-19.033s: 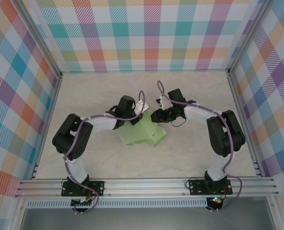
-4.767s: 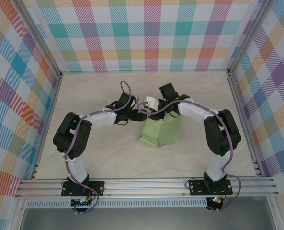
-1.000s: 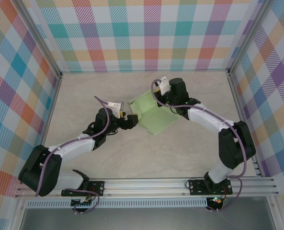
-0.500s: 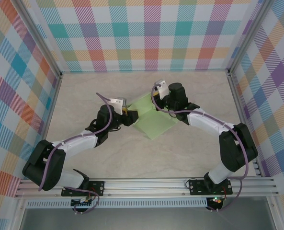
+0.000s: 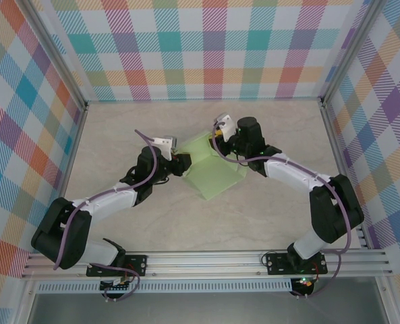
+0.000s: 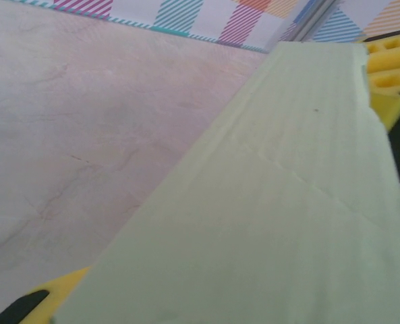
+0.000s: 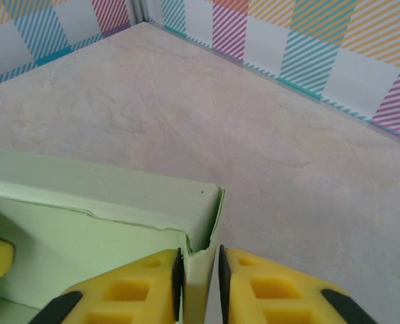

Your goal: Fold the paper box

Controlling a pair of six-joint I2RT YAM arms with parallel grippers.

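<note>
Fingers (image 7: 132,287) of the right gripper (image 7: 198,262) rise yellow from the bottom edge of the right wrist view. We see them set close together, with only a narrow slot between. In that slot stands the corner of a thin upright wall of the paper box (image 7: 85,236), pale green. Whether the pads pinch the card or merely flank it, we cannot tell. From the corner the wall runs off toward the left of the frame, with a lower green panel inside it. Beyond lies the pale marbled table (image 7: 287,155), reaching up to the plaid wall (image 7: 307,47) along the top.

In the left wrist view, we find one yellow finger (image 6: 388,67) of the left gripper (image 6: 220,182) at the upper right and the other in the lower left corner, well apart. A broad green panel of the paper box crosses the frame between them. Each finger sits right at the card's edge, yet we cannot tell whether they clamp it.

From above, we see the paper box (image 5: 216,177) in the middle of the frame above the table, turned like a diamond. The left gripper (image 5: 179,164) meets its left corner and the right gripper (image 5: 216,137) its top corner. The left arm (image 5: 105,199) reaches in from the lower left, the right arm (image 5: 301,177) from the lower right.
</note>
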